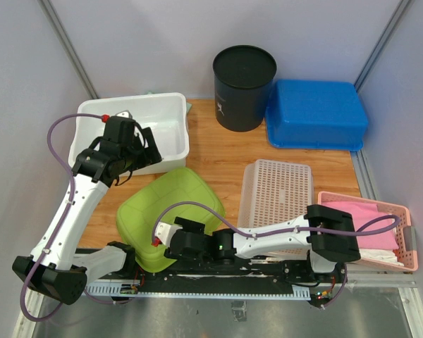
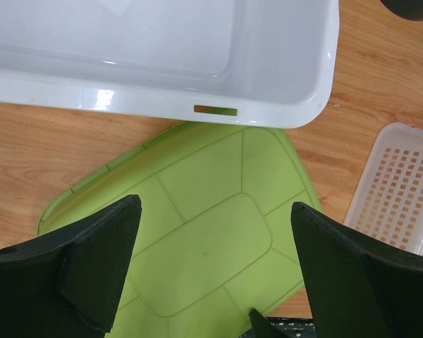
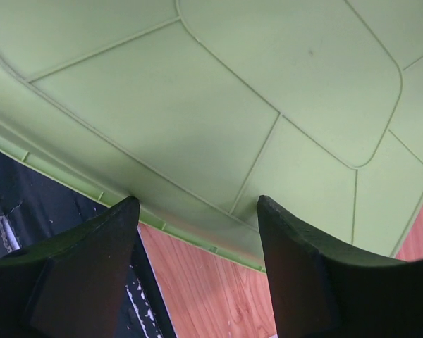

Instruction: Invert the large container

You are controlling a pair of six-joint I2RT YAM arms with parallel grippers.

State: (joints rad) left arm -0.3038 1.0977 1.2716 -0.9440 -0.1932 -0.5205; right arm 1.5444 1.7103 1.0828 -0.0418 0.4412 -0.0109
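Green bin (image 1: 170, 211) bottom-up at desk (image 1: 218, 151) edge, left jaws and right jaws spread, pinching nothing. Risk: right jaws snagging the rim, dragging it off.

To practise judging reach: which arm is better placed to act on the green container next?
Probably right: the right gripper sits open at the green container's near rim; the left gripper hangs open by the white tub.

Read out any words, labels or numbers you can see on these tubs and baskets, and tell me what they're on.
No text can be read in any view.
Black bin: small pale mark on its side, too small to read.
Green tub, white tub, blue tub: no writing shows.
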